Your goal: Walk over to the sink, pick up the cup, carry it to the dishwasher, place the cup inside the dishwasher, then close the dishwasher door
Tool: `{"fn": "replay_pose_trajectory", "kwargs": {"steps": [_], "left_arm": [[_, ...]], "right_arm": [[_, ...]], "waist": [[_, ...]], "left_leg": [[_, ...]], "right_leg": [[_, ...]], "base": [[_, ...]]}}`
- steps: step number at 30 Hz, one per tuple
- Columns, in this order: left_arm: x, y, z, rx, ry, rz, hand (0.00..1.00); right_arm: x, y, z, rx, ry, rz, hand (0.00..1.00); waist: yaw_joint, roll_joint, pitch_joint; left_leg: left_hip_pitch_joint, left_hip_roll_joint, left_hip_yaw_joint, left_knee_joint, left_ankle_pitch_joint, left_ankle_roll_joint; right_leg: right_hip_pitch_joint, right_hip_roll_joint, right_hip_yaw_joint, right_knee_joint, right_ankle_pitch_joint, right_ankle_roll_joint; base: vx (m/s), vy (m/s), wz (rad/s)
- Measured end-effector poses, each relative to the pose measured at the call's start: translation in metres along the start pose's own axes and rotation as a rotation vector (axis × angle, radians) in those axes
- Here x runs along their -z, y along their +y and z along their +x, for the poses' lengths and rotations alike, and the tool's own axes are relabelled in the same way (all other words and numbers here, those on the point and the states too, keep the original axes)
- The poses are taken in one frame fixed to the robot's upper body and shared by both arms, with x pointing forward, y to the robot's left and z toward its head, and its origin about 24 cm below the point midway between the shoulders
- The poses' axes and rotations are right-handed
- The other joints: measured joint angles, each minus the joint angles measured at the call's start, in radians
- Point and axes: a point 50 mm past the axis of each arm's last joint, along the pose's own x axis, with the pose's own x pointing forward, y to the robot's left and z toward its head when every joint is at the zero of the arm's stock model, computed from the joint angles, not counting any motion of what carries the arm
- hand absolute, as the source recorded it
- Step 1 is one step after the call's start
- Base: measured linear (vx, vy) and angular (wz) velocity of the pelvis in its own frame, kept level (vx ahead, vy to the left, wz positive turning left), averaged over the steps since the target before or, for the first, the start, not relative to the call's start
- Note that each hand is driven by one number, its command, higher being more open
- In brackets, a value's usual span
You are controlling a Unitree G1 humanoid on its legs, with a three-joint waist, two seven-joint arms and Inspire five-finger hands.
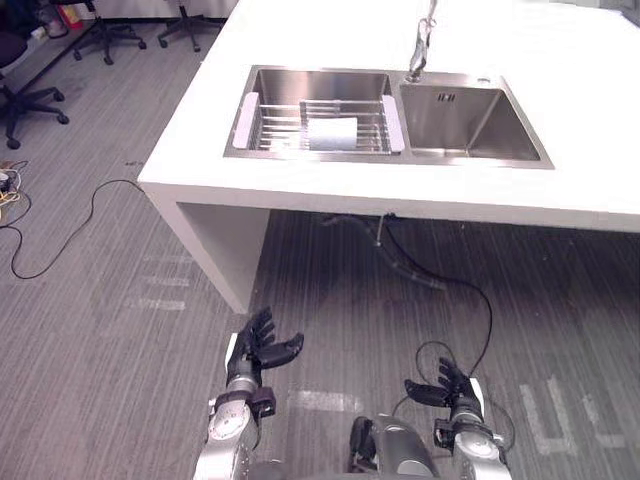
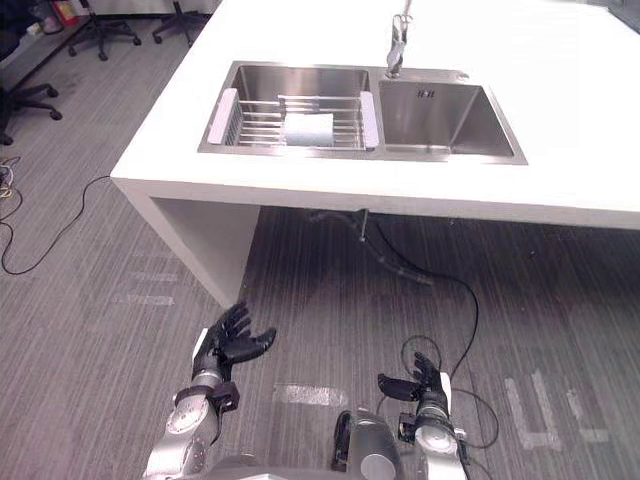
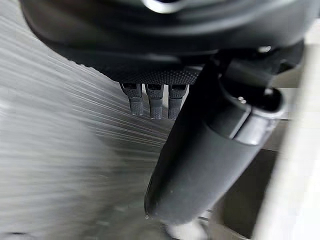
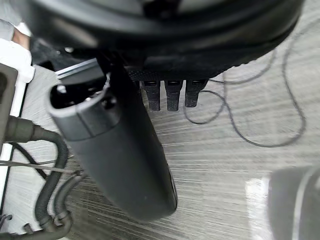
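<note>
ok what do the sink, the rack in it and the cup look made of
The sink looks like brushed stainless steel: grey metallic walls with a soft sheen. The rack seems to be thin steel wire with the same shine, and its pale end pieces look like plastic. The cup is pale and matte, perhaps plastic or paper; it is too small to tell.
</note>
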Motion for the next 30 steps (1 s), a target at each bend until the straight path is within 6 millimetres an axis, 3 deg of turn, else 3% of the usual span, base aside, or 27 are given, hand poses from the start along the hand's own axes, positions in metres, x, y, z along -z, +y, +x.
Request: {"fn": "replay_pose_trajectory", "kwargs": {"steps": [2,3,4,5,7,9,10,11,12,14,17,19,20,21,23,26,27,28,29,30], "left_arm": [[-0.021,-0.004,-0.003,0.012,-0.101,-0.023,0.9],[-0.031,-0.005,-0.005,0.016,-0.152,-0.036,0.9],[-0.037,-0.006,-0.006,0.023,-0.179,-0.046,0.9],[-0.047,-0.009,-0.009,0.032,-0.226,-0.06,0.9],[-0.058,-0.011,-0.012,0.038,-0.285,-0.074,0.9],[-0.066,-0.012,-0.016,0.032,-0.324,-0.087,0.9],[-0.07,-0.012,-0.02,0.025,-0.352,-0.099,0.9],[-0.072,-0.012,-0.021,0.027,-0.364,-0.1,0.9],[-0.073,-0.008,-0.021,0.021,-0.37,-0.08,0.9],[-0.079,-0.008,-0.022,0.037,-0.398,-0.066,0.9],[-0.079,-0.011,-0.023,0.062,-0.396,-0.051,0.9],[-0.08,-0.015,-0.025,0.091,-0.399,-0.038,0.9],[-0.082,-0.019,-0.026,0.114,-0.406,-0.029,0.9],[-0.086,-0.025,-0.03,0.148,-0.428,-0.005,0.9],[-0.094,-0.029,-0.035,0.166,-0.471,0.0,0.9],[-0.102,-0.031,-0.037,0.161,-0.523,0.012,0.9],[-0.103,-0.031,-0.037,0.153,-0.528,0.007,0.9],[-0.104,-0.03,-0.036,0.15,-0.532,0.008,0.9],[-0.099,-0.032,-0.033,0.145,-0.508,0.007,0.9],[-0.098,-0.034,-0.033,0.145,-0.501,-0.002,0.9]], "right_arm": [[-0.008,0.003,-0.005,-0.017,-0.052,-0.001,0.9],[-0.01,0.002,-0.006,-0.017,-0.073,0.001,0.9],[-0.012,0.002,-0.006,-0.015,-0.082,0.004,0.9],[-0.015,0.001,-0.005,-0.011,-0.093,0.004,0.9],[-0.016,-0.001,-0.005,-0.009,-0.096,-0.003,0.9],[-0.016,-0.004,-0.004,-0.004,-0.097,-0.008,0.9],[-0.017,-0.008,-0.003,0.003,-0.101,-0.022,0.9],[-0.017,-0.008,-0.001,0.001,-0.1,-0.03,0.9],[-0.011,-0.003,0.001,-0.016,-0.064,-0.035,0.9],[-0.008,-0.001,0.003,-0.024,-0.045,-0.036,0.9],[-0.005,0.001,0.005,-0.029,-0.026,-0.04,0.9],[-0.003,0.004,0.005,-0.045,-0.016,-0.04,0.9],[0.0,0.006,0.005,-0.052,-0.007,-0.041,0.9],[0.011,0.009,0.001,-0.063,0.036,-0.042,0.9],[0.019,0.012,-0.001,-0.073,0.07,-0.04,0.9],[0.022,0.014,-0.001,-0.082,0.084,-0.037,0.9],[0.024,0.014,-0.002,-0.082,0.089,-0.038,0.9],[0.025,0.014,-0.002,-0.082,0.093,-0.038,0.9],[0.029,0.007,-0.001,-0.068,0.112,-0.054,0.9],[0.03,0.004,-0.001,-0.063,0.115,-0.062,0.9]], "waist": [[0.02,0.017,0.001],[0.032,0.02,-0.007],[0.032,0.027,-0.011],[0.032,0.034,-0.015],[0.047,0.034,-0.015],[0.054,0.036,-0.017],[0.059,0.054,-0.028],[0.066,0.068,-0.036],[0.07,0.032,-0.049],[0.069,0.005,-0.061],[0.072,-0.012,-0.066],[0.074,-0.023,-0.06],[0.066,-0.028,-0.058],[0.052,-0.036,-0.062],[0.036,-0.039,-0.065],[0.019,-0.041,-0.066],[0.013,-0.045,-0.069],[0.011,-0.052,-0.073],[0.002,-0.022,-0.08],[0.005,-0.01,-0.086]], "left_leg": [[-0.126,0.043,-0.005,0.306,0.161,0.004],[-0.189,0.057,-0.006,0.397,0.101,-0.017],[-0.223,0.057,-0.006,0.413,0.062,-0.014],[-0.277,0.048,0.0,0.396,-0.003,-0.001],[-0.328,0.016,0.015,0.311,-0.063,0.01],[-0.36,-0.03,0.017,0.166,-0.065,0.012],[-0.352,-0.06,0.004,-0.036,-0.009,0.002],[-0.337,-0.069,0.002,-0.068,0.087,0.044],[-0.317,-0.093,0.031,-0.082,0.074,0.054],[-0.321,-0.121,0.038,-0.076,0.05,0.08],[-0.276,-0.146,0.065,-0.086,0.008,0.092],[-0.213,-0.16,0.094,-0.116,-0.013,0.096],[-0.185,-0.166,0.097,-0.12,-0.025,0.097],[-0.141,-0.166,0.093,-0.125,-0.047,0.098],[-0.104,-0.153,0.092,-0.137,-0.07,0.095],[-0.072,-0.12,0.086,-0.134,-0.096,0.043],[-0.068,-0.107,0.078,-0.118,-0.116,0.016],[-0.073,-0.106,0.068,-0.105,-0.127,0.0],[-0.07,-0.08,0.03,-0.104,-0.137,-0.015],[-0.067,-0.07,0.018,-0.124,-0.129,-0.017]], "right_leg": [[0.08,0.023,0.018,-0.064,-0.018,0.004],[0.098,0.025,0.03,-0.084,-0.032,-0.007],[0.105,0.024,0.033,-0.09,-0.036,-0.005],[0.119,0.02,0.038,-0.103,-0.045,-0.001],[0.141,-0.001,0.053,-0.106,-0.058,0.019],[0.165,-0.024,0.063,-0.105,-0.077,0.049],[0.17,-0.028,0.083,-0.086,-0.102,0.08],[0.165,-0.026,0.107,-0.068,-0.116,0.093],[0.17,-0.042,0.169,-0.078,-0.121,0.104],[0.184,-0.054,0.218,-0.123,-0.113,0.118],[0.19,-0.083,0.233,-0.073,-0.109,0.132],[0.114,-0.11,0.248,0.146,-0.109,0.186],[0.064,-0.126,0.249,0.281,-0.083,0.233],[-0.003,-0.144,0.252,0.442,-0.073,0.239],[-0.075,-0.146,0.228,0.494,-0.097,0.191],[-0.159,-0.135,0.181,0.35,-0.128,0.129],[-0.171,-0.127,0.17,0.25,-0.115,0.103],[-0.166,-0.128,0.168,0.183,-0.051,0.089],[-0.141,-0.102,0.13,0.177,-0.052,0.072],[-0.136,-0.087,0.122,0.169,-0.054,0.063]], "base": [[0.19,-0.017,-0.23],[0.15,0.041,-0.28],[0.2,0.061,-0.18],[0.11,0.036,-0.02],[0.18,0.101,-0.12],[0.26,0.205,-0.15],[0.33,0.297,-0.28],[0.3,0.254,-0.41],[0.3,0.211,-0.18],[0.3,0.144,0.05],[0.3,0.116,-0.17],[0.19,0.075,-0.36],[0.2,0.018,-0.05],[0.21,-0.006,0.0],[0.24,-0.087,0.01],[0.22,-0.19,0.01],[0.31,-0.338,0.1],[0.28,-0.323,0.32],[0.29,-0.285,0.27],[0.28,-0.247,0.2]]}}
